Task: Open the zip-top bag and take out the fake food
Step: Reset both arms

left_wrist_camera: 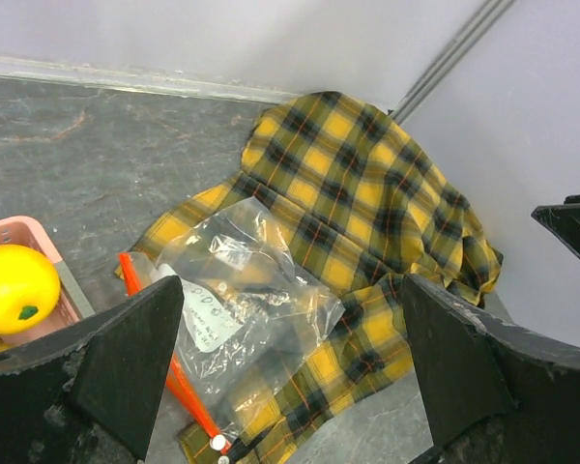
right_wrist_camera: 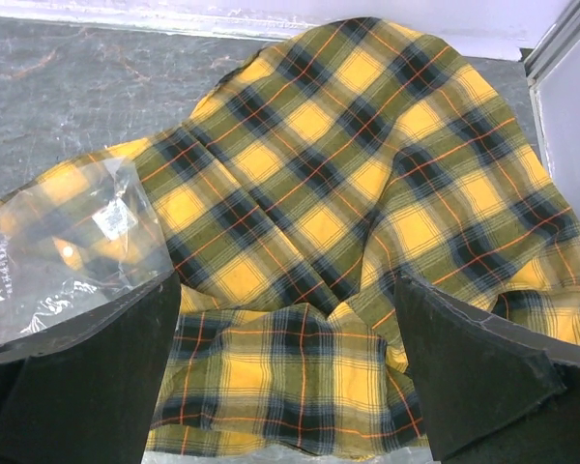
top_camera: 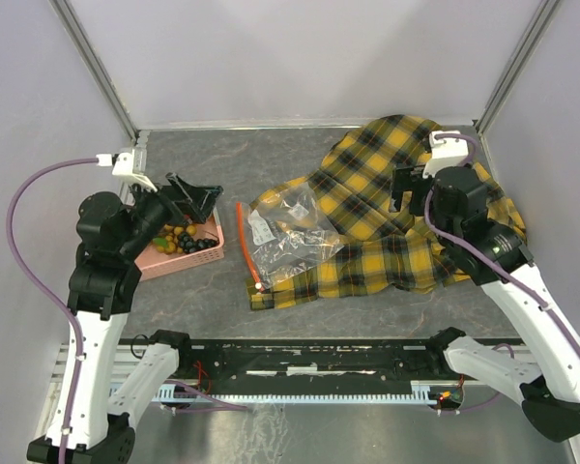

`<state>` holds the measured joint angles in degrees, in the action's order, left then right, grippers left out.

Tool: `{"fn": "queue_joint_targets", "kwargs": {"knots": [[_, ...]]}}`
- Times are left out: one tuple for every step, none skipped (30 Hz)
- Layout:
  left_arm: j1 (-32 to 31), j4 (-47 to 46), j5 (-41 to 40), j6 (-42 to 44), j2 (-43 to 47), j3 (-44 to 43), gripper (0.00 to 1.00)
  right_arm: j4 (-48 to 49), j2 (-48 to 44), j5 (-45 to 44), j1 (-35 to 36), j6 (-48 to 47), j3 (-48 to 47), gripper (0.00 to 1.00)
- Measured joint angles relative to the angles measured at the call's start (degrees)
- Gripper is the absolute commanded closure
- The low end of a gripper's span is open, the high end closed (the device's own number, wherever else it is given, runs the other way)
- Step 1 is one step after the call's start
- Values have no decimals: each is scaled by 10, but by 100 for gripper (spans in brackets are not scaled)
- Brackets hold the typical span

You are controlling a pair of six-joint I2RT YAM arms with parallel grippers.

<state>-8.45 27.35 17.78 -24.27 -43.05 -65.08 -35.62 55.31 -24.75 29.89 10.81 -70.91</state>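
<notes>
1. Two arms are reaching over the grey table, one from each side, and neither is touching anything.
2. The left gripper is hanging above the pink basket, its jaws spread wide and holding nothing; in its own wrist view the left gripper is framing the bag between its two dark fingers.
3. The right gripper is hovering over the yellow-black plaid cloth, also spread wide and empty; from the right wrist view its fingers are standing apart above the folds of the cloth.
4. The zip-top bag is lying flat near the middle of the table, between the two grippers, crinkled and clear.
5. Its right part is resting on the near left edge of the cloth, so the plaid is showing through the plastic.
6. The red-orange zip strip is running along the bag's left side, over bare table, on the side facing the basket.
7. A small white label is sitting on the bag just beside that strip.
8. The fake food is lying in the pink basket at the left, yellow round fruits and dark berries heaped together beneath the left gripper.
9. One yellow fruit is showing at the left edge of the left wrist view, inside the basket's rim.
10. A corner of the bag is also showing at the left in the right wrist view.
</notes>
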Motion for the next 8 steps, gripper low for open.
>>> {"fn": "queue_joint_targets", "kwargs": {"knots": [[1, 1, 1, 0, 0, 0, 1, 0, -2, -2, 0, 5, 0, 1], [1, 1, 5, 0, 0, 0, 1, 3, -7, -5, 0, 9, 3, 1], [1, 0, 8, 0, 0, 0, 1, 7, -14, -9, 0, 12, 7, 1], [1, 0, 8, 0, 0, 0, 1, 12, -22, -12, 0, 13, 11, 1], [1, 0, 8, 0, 0, 0, 1, 14, -30, -16, 0, 13, 14, 1], [1, 0, 8, 0, 1, 1, 1, 15, -37, -19, 0, 13, 14, 1], [1, 0, 8, 0, 2, 3, 1, 18, -42, -23, 0, 12, 14, 1], [1, -3, 11, -1, 3, 6, 1, 21, -47, -24, 0, 11, 14, 1]]}}
